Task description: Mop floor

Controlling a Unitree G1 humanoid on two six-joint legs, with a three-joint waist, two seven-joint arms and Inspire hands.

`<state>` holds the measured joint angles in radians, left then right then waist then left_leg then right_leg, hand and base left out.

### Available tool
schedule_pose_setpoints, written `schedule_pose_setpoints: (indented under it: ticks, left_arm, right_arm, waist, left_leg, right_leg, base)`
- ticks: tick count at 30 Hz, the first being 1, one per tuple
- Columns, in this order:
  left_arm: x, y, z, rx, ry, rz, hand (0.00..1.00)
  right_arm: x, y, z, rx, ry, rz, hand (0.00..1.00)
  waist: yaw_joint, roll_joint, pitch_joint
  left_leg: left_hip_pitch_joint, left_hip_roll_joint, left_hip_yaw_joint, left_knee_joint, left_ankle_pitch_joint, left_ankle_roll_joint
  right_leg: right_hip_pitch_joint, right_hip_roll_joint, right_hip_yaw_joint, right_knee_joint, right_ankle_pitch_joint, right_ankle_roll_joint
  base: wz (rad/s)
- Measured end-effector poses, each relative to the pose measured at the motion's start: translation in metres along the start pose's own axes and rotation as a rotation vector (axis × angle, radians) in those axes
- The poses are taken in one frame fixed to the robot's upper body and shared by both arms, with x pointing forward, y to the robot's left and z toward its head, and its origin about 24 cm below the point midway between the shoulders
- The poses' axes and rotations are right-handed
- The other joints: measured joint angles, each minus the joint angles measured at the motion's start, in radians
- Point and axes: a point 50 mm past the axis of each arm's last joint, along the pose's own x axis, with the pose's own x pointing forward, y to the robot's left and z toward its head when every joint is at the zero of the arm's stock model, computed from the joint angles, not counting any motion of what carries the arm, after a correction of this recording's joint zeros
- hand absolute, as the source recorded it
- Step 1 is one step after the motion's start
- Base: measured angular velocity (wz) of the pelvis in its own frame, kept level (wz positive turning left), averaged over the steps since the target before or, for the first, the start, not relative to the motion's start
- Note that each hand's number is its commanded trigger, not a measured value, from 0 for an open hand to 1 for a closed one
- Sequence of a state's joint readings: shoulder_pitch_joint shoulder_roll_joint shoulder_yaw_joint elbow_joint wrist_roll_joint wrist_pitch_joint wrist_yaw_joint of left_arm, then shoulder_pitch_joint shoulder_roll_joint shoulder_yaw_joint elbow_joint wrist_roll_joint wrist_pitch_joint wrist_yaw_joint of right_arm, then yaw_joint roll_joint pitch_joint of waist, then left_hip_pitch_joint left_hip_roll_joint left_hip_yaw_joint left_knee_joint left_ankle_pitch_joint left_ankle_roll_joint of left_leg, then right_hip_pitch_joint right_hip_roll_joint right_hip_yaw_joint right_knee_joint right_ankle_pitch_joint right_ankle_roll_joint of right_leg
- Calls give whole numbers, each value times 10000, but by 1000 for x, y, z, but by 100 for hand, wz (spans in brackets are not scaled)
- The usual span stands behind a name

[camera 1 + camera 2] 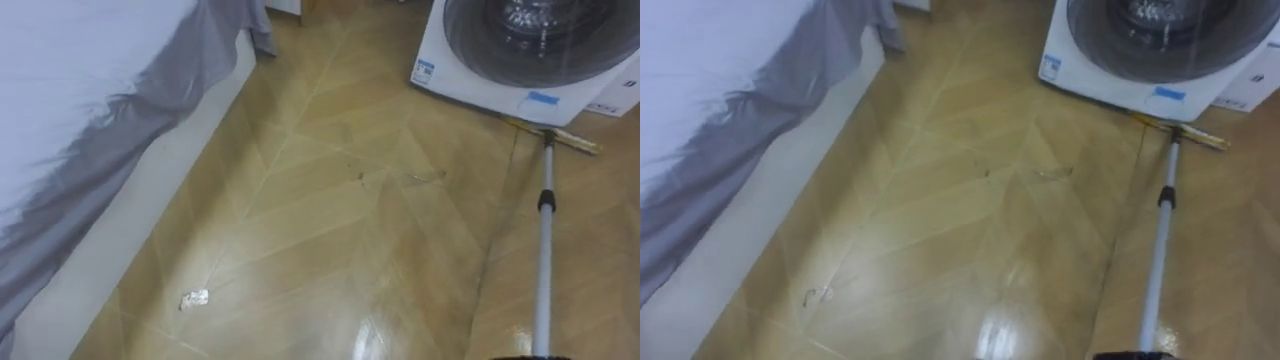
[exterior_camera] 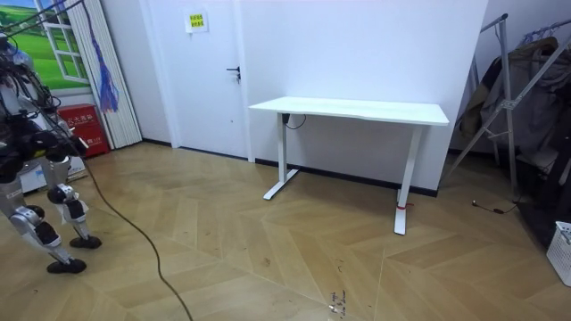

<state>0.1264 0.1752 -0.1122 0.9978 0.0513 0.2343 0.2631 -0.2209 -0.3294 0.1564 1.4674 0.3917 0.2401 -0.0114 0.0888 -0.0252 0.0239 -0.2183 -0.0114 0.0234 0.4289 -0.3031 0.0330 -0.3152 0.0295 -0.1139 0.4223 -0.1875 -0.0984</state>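
Your eye views are showing the mop (image 1: 544, 250) lying at the washer (image 1: 470, 62); the room view is adding a desk (image 2: 357, 110). The blue sticker (image 1: 543, 99) is staying unreadable, and I cannot tell your right hand's (image 1: 528, 357) grip.

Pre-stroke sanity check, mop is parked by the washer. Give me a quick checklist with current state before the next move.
1. Mop head down on the floor: ok, it lies at the foot of the washing machine.
2. Room to push forward: not ok, the washing machine blocks it; pull back or sweep left.
3. Mop pole straight: ok.
4. Hold on the pole: cannot tell, it runs out at the eye view's bottom edge.
5. Dirt left: not ok, white scrap lies near the bed and dark marks mid-floor.
6. Grey sheet clear of the mop: ok, it hangs at the bed's side, well apart.
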Motion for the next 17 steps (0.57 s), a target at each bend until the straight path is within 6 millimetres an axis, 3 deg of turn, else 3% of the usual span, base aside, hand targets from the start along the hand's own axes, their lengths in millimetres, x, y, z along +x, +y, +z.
schedule_pose_setpoints:
  ticks: [5,7,10,13,17]
  left_arm:
    - [-1,2,-17,-165,457,178,0]
    - [-2,5,-32,-394,826,353,0]
    - [-4,6,-47,-166,1264,488,0]
    - [-8,4,-62,-187,1816,491,0]
    - [-9,0,-67,-71,2047,193,0]
  right_arm:
    - [5,-18,-77,-1355,1636,-561,100]
    - [3,-22,-112,-1880,2455,-722,100]
    - [-1,-10,-146,-1775,3239,-401,100]
    - [-4,4,-162,-1451,3620,255,100]
    - [-4,11,-160,-1340,3588,597,100]
  waist:
    - [-189,94,-220]
    - [-445,115,-258]
    - [-764,115,-262]
    - [-830,111,-251]
    - [-842,69,-253]
  left_leg:
    - [1713,13,-232,-1358,205,-86]
    - [2340,2,-296,-1667,278,-91]
    - [2906,40,-233,-1974,316,-110]
    - [3325,74,-208,-2146,315,-111]
    - [3527,71,-133,-2163,315,-111]
  right_leg:
    - [1539,144,-27,-862,-98,11]
    - [2124,115,-142,-1033,-272,24]
    - [2619,163,-210,-1348,-348,41]
    - [2990,243,-58,-1518,-358,41]
    - [3151,237,14,-1513,-381,54]
  base:
    - [5]
    - [15]
    - [12]
    - [-13]
    - [-10]
